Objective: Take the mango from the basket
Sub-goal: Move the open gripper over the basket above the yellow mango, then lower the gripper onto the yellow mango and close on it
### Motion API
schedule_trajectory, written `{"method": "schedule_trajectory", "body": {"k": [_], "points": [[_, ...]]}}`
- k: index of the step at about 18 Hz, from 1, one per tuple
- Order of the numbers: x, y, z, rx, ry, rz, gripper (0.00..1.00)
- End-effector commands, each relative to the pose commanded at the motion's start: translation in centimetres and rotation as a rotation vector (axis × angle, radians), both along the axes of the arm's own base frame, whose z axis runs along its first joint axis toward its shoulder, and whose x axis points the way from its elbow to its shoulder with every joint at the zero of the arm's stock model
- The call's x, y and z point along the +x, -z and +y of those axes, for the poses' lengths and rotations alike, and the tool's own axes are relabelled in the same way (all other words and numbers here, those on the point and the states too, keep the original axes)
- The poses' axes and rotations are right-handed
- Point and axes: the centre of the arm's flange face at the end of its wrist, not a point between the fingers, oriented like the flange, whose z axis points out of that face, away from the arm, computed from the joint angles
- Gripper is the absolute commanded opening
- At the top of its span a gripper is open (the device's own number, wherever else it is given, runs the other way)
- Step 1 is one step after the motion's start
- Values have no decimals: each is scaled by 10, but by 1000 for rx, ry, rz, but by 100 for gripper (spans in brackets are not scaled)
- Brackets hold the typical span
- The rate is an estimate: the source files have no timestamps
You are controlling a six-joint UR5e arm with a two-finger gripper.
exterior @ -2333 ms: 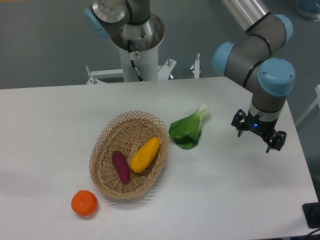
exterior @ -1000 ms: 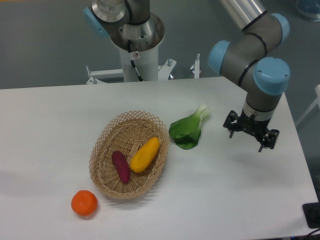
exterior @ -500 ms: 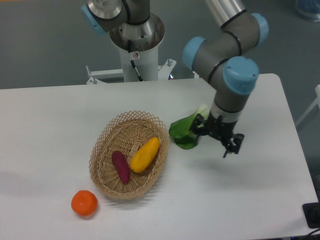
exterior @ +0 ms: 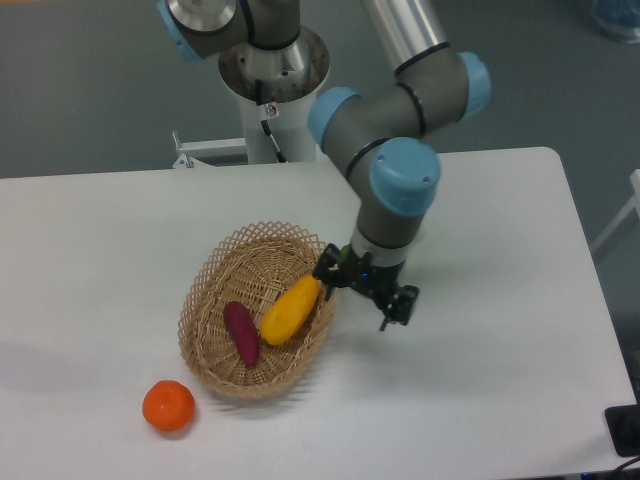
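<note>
The mango [exterior: 290, 310] lies untouched in the basket [exterior: 213, 272] beside a purple vegetable [exterior: 241, 333], while the hand [exterior: 366, 291] hovers open and empty at the basket's right rim (the grasp and lift remain).

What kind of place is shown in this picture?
Probably a robotics lab test bench: a pedestal-mounted grey-and-blue robot arm at a plain white table, with an oval woven wicker basket of produce staged as practice objects.

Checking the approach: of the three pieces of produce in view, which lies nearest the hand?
The mango, the yellow one in the basket; its upper end almost meets the hand. The purple vegetable and the orange lie farther left.
</note>
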Motion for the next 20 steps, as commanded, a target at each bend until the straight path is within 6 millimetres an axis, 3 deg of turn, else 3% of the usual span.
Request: {"method": "schedule_trajectory", "body": {"k": [4,8,20], "points": [[29,9,3,-19,17,-23,100],[42,14,8,-31,30,-29,100],[44,44,14,-70,25,-57,100]]}}
